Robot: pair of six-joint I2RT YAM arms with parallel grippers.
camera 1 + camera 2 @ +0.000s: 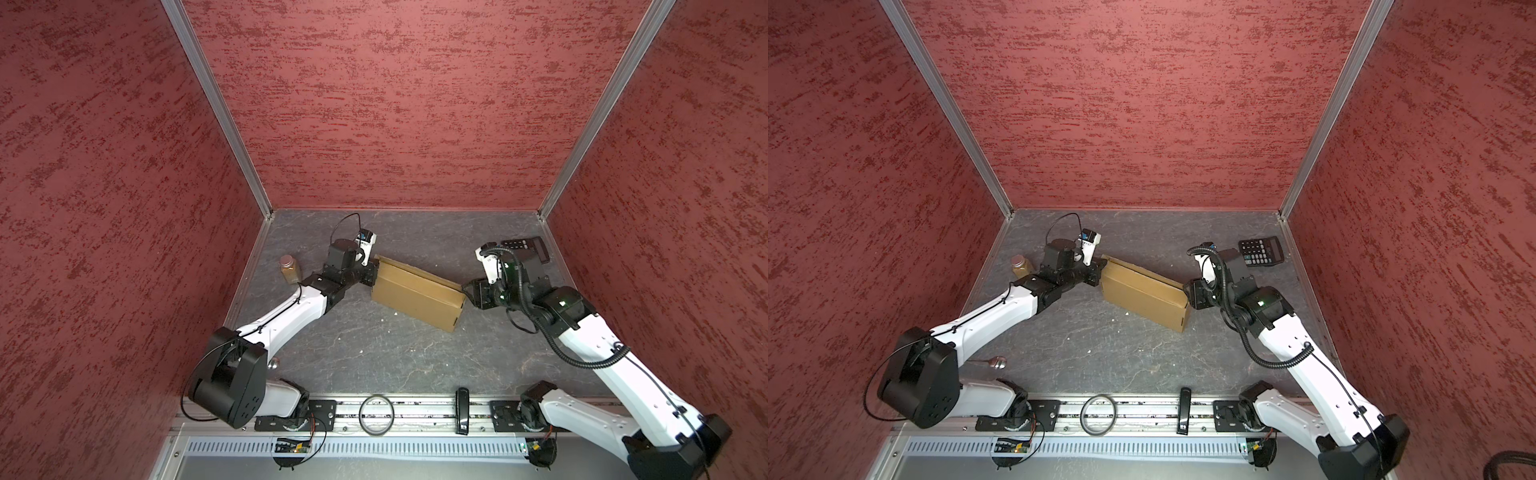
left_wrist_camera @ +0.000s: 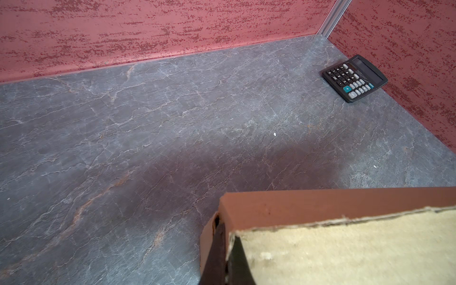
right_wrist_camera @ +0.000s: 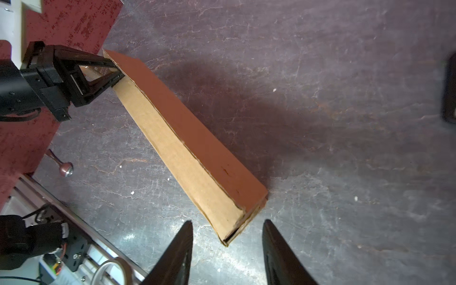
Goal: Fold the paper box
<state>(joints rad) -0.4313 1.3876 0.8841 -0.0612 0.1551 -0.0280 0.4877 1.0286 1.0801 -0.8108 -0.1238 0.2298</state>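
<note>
**Cut off and covered**

In a top view the right arm (image 1: pixel 519 272) covers part of the calculator (image 1: pixel 524 246). The left wrist view's edges cut off the paper box (image 2: pixel 345 246). The right wrist view shows the right gripper (image 3: pixel 228 221) only as fingertips, and a dark blurred shape (image 3: pixel 449 88) at its edge cannot be identified.

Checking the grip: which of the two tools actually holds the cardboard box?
The left tool, shut on one end of the paper box. The right tool stands open, its fingers astride the other end with gaps on both sides.
</note>
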